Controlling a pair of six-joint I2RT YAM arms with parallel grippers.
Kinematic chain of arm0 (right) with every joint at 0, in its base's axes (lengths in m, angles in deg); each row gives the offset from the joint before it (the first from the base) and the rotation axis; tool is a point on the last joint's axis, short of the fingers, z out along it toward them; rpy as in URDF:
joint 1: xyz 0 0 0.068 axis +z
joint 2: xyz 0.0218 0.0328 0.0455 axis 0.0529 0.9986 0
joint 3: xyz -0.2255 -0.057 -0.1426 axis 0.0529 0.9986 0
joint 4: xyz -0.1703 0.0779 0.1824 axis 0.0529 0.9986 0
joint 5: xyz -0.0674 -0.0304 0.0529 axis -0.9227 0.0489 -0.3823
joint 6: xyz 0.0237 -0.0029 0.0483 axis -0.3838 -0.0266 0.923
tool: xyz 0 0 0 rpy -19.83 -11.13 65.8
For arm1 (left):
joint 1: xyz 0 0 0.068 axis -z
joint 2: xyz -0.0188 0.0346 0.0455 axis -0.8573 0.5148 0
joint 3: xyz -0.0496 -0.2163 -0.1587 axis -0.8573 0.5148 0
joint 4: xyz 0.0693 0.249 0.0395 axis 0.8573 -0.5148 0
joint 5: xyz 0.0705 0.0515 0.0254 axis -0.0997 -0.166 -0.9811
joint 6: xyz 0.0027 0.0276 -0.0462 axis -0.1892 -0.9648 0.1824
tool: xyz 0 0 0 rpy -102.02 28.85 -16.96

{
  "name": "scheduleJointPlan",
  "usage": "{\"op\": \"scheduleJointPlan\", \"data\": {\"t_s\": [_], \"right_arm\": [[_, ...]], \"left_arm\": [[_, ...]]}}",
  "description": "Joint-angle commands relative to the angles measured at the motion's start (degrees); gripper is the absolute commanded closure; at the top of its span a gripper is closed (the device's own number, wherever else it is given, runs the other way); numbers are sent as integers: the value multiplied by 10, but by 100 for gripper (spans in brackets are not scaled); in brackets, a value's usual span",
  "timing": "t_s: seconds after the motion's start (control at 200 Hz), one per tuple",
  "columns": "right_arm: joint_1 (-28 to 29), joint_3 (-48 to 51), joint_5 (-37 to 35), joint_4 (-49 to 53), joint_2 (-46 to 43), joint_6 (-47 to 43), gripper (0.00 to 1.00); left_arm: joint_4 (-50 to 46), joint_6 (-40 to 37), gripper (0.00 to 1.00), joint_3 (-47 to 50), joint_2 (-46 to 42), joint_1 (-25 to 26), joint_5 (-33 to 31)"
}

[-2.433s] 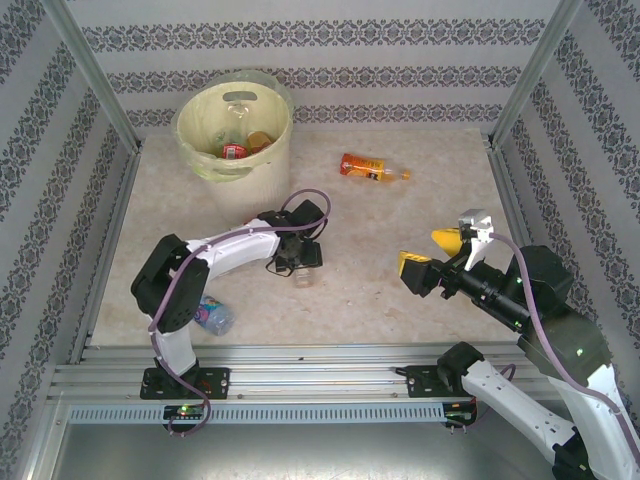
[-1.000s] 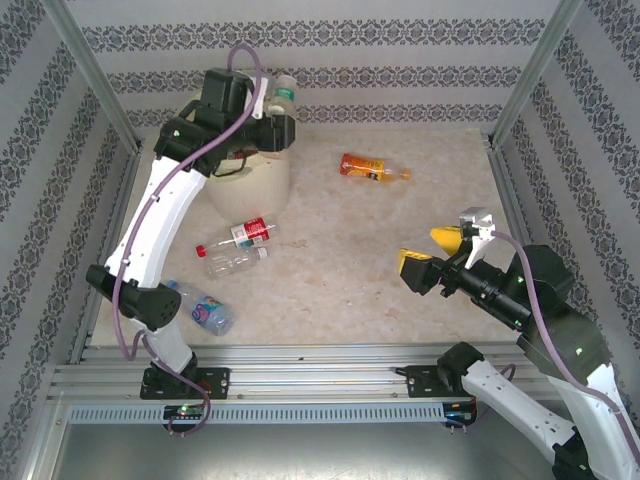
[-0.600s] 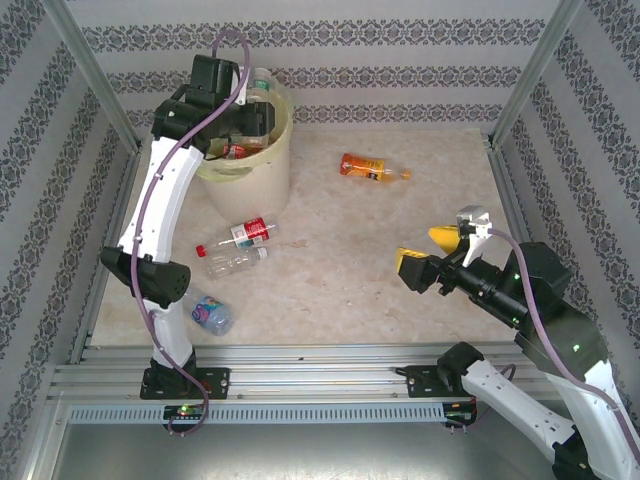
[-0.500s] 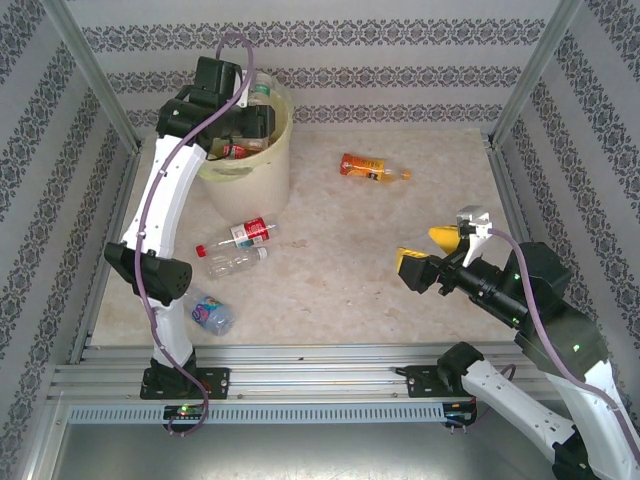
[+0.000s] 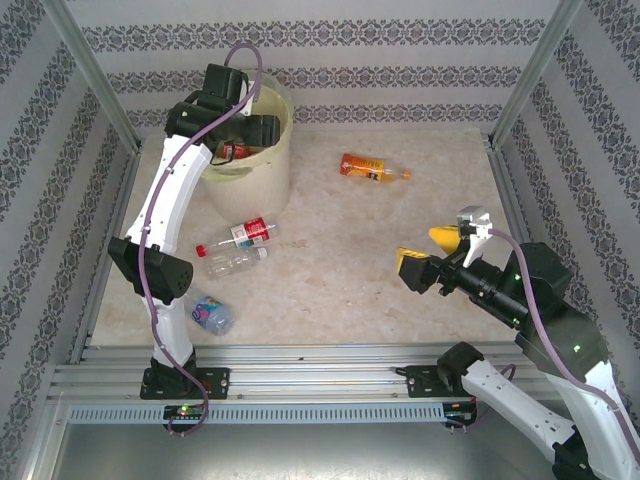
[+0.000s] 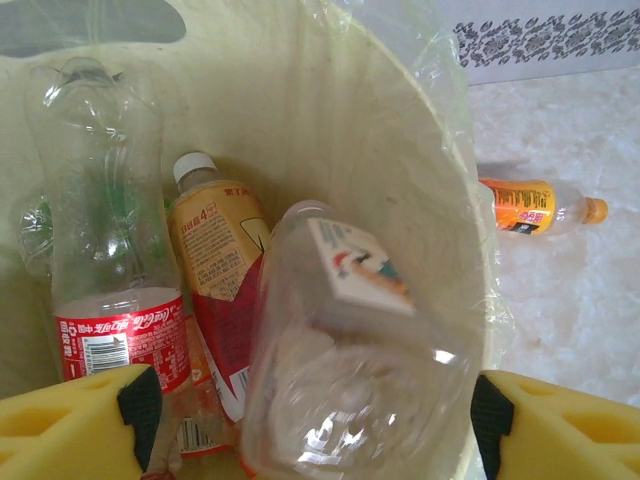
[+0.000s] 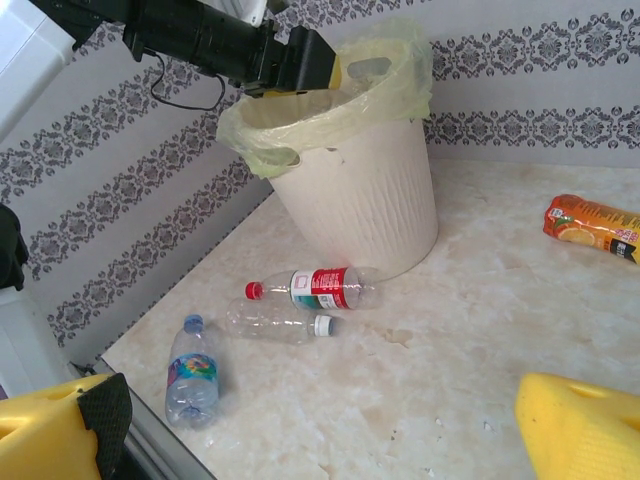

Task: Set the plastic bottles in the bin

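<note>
The large round pale-yellow plastic bin (image 5: 250, 185) stands at 11 o'clock on the marble-look table (image 5: 340, 280), close to the back wall. The left gripper (image 5: 252, 130) hangs over its rim with the jaws spread wider than the crushed clear plastic bottle (image 6: 350, 370) that lies between them in the bin (on top of other bottles). At 6 o'clock from the bin, the red-labelled bottle (image 5: 245, 234), the clear label-less bottle (image 5: 235, 262) and the blue-labelled bottle (image 5: 207, 312) lie near the left arm. The orange-labelled bottle (image 5: 372, 168) lies apart at 3 o'clock. The right gripper (image 5: 428, 252) is released and empty, with open table around it.
</note>
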Motion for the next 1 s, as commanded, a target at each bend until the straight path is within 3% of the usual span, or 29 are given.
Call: {"op": "scheduleJointPlan", "data": {"t_s": [0.0, 0.24, 0.425, 0.615, 0.994], "right_arm": [[6, -6, -1, -2, -5, 0, 2], [6, 0, 7, -8, -6, 3, 2], [6, 4, 20, -12, -5, 7, 2], [6, 6, 24, -13, -8, 10, 2], [6, 18, 41, -32, -9, 22, 2]], "left_arm": [[-8, -11, 16, -3, -13, -6, -12], [-30, -8, 13, 45, -78, -3, -1], [-31, -20, 6, 165, -167, 13, -30], [5, -61, 0, 334, -283, 35, -2], [22, -33, 0, 542, -355, 50, -9]]}}
